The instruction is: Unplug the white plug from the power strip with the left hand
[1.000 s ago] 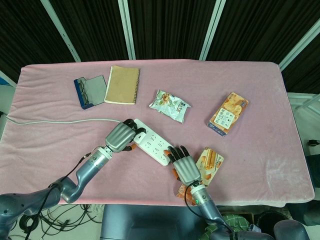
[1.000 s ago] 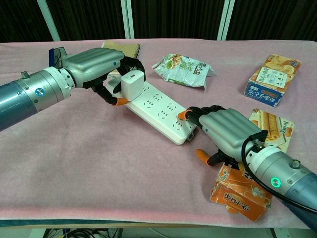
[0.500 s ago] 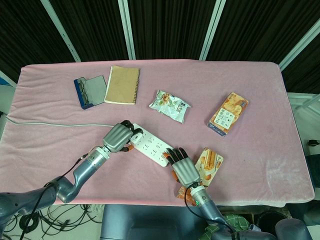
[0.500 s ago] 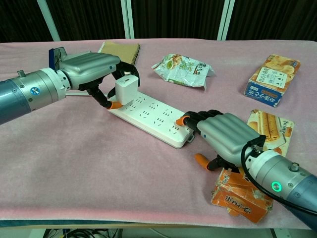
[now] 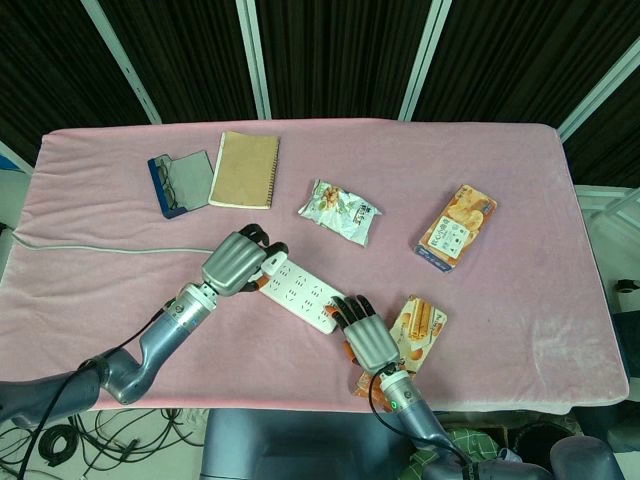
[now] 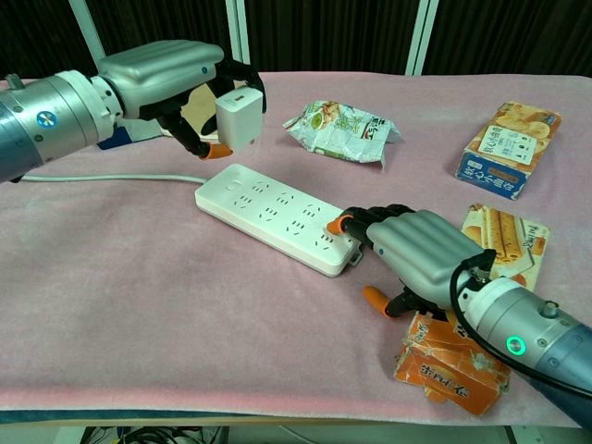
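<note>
Setting: pink cloth over the table (image 5: 520, 200), dark curtain panels behind, pretty standard rig corner.

White plug: the white plug (image 6: 239, 118) is already clear of the sockets, hanging in the air above the far-left end of the power strip (image 6: 277, 217), not touching it as far as I can tell.

Left hand: left hand (image 6: 171, 79) has its fingers clamped around the plug, thumb side under it and the rest curled over the top.

Right hand: right hand (image 6: 416, 250) has only its fingertips on the near end of the strip, fingers together and pressing down to pin it.

How to do it well: I'd say the pull itself is basically done, so now it's about not fumbling. Keep the pinch firm, carry the plug off to a bare patch of cloth, and don't swing it back over the strip. Leave the pinning hand where it is until the plug is parked.

Clutter: snack bag (image 5: 340, 211), notebook (image 5: 245, 169), both well apart from the action; orange box right under the right hand. The grey cord (image 5: 100, 247) runs off left.
</note>
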{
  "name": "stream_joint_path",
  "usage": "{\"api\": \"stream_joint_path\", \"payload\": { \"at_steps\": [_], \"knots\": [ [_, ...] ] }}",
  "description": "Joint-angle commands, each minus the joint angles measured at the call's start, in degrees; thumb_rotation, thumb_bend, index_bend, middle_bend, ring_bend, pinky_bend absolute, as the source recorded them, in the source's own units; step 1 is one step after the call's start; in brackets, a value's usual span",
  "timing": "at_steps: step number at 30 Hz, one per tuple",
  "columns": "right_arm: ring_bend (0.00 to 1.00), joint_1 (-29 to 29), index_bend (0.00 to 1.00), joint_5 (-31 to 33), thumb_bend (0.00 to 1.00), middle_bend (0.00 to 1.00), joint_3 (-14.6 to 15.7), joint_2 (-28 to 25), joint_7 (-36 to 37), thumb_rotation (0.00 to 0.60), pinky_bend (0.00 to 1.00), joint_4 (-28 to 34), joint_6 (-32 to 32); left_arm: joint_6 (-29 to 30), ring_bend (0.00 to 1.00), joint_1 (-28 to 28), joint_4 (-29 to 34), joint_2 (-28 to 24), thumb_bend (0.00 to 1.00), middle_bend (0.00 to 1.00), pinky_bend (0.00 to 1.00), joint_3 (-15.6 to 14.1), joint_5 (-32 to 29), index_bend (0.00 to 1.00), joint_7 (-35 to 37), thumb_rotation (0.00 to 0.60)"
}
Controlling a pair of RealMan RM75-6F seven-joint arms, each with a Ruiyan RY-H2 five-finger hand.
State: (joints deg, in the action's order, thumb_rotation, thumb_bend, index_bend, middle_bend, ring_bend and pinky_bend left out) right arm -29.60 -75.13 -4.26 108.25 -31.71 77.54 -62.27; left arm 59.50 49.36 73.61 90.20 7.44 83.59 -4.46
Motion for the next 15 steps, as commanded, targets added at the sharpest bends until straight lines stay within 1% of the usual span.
{"api": "stream_joint_path", "payload": {
  "at_steps": [1,4,7,10,13,15],
  "knots": [
    [0.13,-0.4,0.17,-0.9,0.36,0.12,-1.2,-0.5,0.2,0.6,0.11,0.9,-1.3,-2.2,0.35,-1.8,7.8,-7.0,0.67,0.73,0.27,-0.9,-2.9,0.71,-6.0,0.6],
    [0.13,-0.9,0.15,-0.8,0.36,0.12,-3.5,-1.7,0.7,0.6,0.11,3.4,-2.3,-2.3,0.35,-4.1,13.1,-12.0,0.67,0.72,0.27,-3.1,-4.4,0.71,-10.2,0.6],
    [0.13,-1.2,0.14,-0.1,0.36,0.12,-5.6,-3.8,2.0,0.6,0.11,7.2,-2.5,-1.4,0.35,-6.4,15.1,-14.8,0.67,0.72,0.27,-5.1,-4.9,0.71,-12.3,0.6],
    [0.13,-1.3,0.13,1.0,0.36,0.11,-7.7,-6.3,3.1,0.6,0.11,11.2,-2.7,-0.8,0.35,-8.3,15.1,-16.1,0.67,0.72,0.27,-6.9,-5.1,0.71,-13.0,0.6],
    [0.13,-1.1,0.13,1.5,0.35,0.11,-10.0,-10.3,2.6,0.6,0.11,15.9,-4.0,-0.7,0.35,-10.3,14.1,-17.2,0.67,0.72,0.27,-9.2,-4.9,0.71,-13.1,0.6],
    [0.13,-0.9,0.13,1.6,0.35,0.11,-10.9,-12.5,2.0,0.6,0.11,17.3,-4.6,-0.9,0.35,-10.8,13.0,-17.4,0.67,0.72,0.27,-10.2,-4.5,0.71,-14.2,0.6]
  ]
}}
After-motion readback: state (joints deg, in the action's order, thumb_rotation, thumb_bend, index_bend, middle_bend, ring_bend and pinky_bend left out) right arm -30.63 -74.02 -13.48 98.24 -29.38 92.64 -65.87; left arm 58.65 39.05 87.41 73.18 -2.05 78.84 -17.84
